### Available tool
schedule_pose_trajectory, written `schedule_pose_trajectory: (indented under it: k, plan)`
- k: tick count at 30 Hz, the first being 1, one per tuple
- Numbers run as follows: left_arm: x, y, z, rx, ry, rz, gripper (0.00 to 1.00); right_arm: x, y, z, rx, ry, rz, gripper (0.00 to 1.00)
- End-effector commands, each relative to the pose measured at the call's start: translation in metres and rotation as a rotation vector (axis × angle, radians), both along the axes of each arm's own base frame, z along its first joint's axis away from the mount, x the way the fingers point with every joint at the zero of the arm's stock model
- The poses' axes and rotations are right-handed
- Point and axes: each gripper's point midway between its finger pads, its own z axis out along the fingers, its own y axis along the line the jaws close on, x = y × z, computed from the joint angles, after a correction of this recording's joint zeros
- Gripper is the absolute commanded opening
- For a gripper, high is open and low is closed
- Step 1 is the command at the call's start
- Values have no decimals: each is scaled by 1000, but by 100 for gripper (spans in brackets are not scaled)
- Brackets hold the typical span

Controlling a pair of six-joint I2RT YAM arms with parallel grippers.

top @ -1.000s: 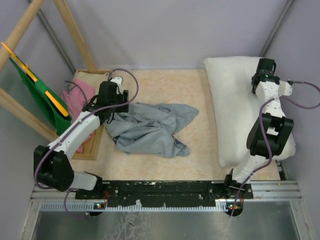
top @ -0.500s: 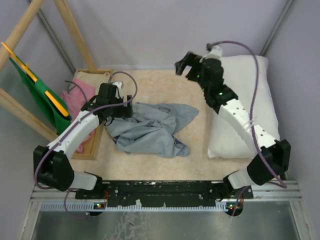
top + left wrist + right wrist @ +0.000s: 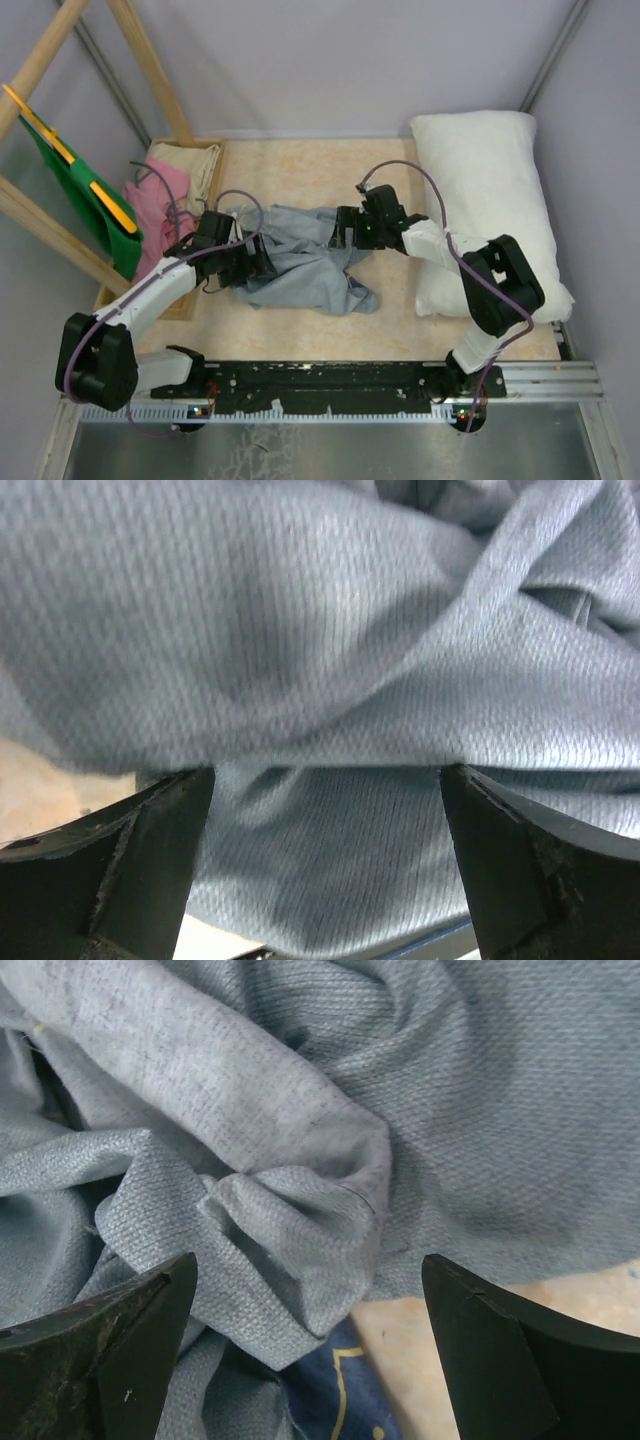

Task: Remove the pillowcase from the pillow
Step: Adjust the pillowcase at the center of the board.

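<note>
Between both arms' spread jaws, pillowcase (image 3: 300, 262) lies crumpled inside out, grasped by neither and free of pillow (image 3: 490, 190), which sits bare beyond right gripper (image 3: 345, 228). That gripper has just swung over from the pillow; left gripper (image 3: 258, 262) has opened too. Removal looks done.

1. We see the crumpled blue-grey woven fabric pillowcase (image 3: 300, 265), with one navy patch carrying pale yellow lines.
2. We see the plump plain white rectangular pillow (image 3: 490, 190).
3. We see a pink cloth (image 3: 155, 190) and a green cloth (image 3: 75, 190).
</note>
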Motion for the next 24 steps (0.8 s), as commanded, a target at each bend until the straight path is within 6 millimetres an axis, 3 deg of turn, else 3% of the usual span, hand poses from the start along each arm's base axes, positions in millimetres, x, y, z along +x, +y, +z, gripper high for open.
schedule_pose_trajectory:
  k: [1,7,8,9,10,11,12,13,14,17,19,22,24]
  plan:
    - [48,-15,11,-53,-117,56,100,-2,23,2,119,-8,76,93]
    - [80,-11,-18,-12,-113,121,100,-6,35,-19,179,57,86,82]
    - [83,-10,-21,-6,-119,126,99,-4,37,-17,188,52,85,75]
    - [88,-9,-20,-2,-133,131,93,-2,37,-14,197,44,85,60]
    - [96,-7,-14,4,-156,138,81,3,34,-9,205,33,78,41]
    - [104,-4,-7,17,-182,146,53,11,30,-2,218,21,67,17]
    - [113,3,1,40,-210,165,31,21,23,7,241,10,43,2]
    - [125,11,11,64,-246,185,11,36,13,24,280,-16,10,0]
    - [138,19,24,82,-289,207,2,54,0,43,325,-52,-32,0]
    - [184,46,86,107,-432,250,0,112,-48,120,405,-208,-154,0]
    - [209,55,144,118,-551,251,0,134,-76,188,410,-348,-193,0]
    - [217,55,237,116,-749,214,0,130,-107,279,374,-564,-229,0]
    - [202,58,278,103,-851,214,0,109,-124,314,359,-672,-267,0]
